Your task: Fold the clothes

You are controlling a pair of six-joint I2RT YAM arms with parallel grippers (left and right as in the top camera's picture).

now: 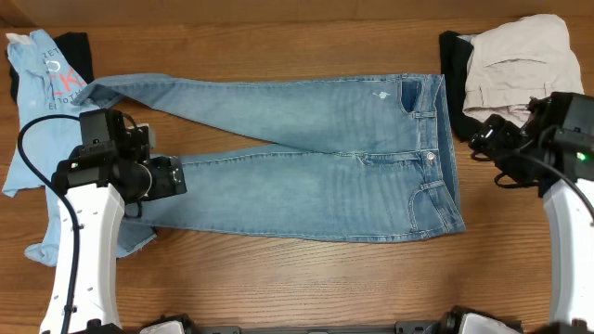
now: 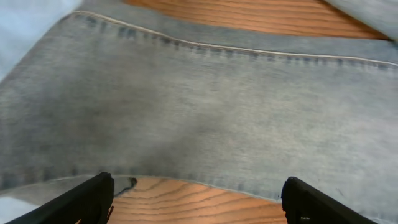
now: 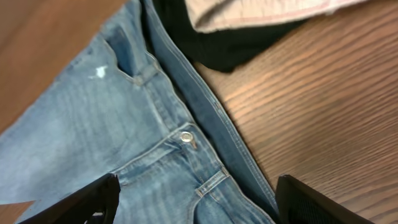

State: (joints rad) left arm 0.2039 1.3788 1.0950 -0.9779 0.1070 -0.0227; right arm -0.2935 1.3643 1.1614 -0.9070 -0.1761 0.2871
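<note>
Light-blue denim jeans [image 1: 306, 158] lie flat across the table, waistband to the right and legs spread to the left. My left gripper [image 1: 176, 178] is open and empty, well above the near leg close to its hem. In the left wrist view its fingers [image 2: 199, 190] straddle the leg's edge [image 2: 205, 118] and bare wood. My right gripper [image 1: 477, 144] is open and empty, just right of the waistband. In the right wrist view its fingers [image 3: 196, 193] hover over the waistband, button and belt loop [image 3: 186, 137].
A pale-blue printed T-shirt [image 1: 37, 111] lies at the far left over a black garment [image 1: 76, 46]. Beige trousers [image 1: 515, 60] lie on another black garment [image 1: 453, 46] at the back right, also seen in the right wrist view [image 3: 236, 43].
</note>
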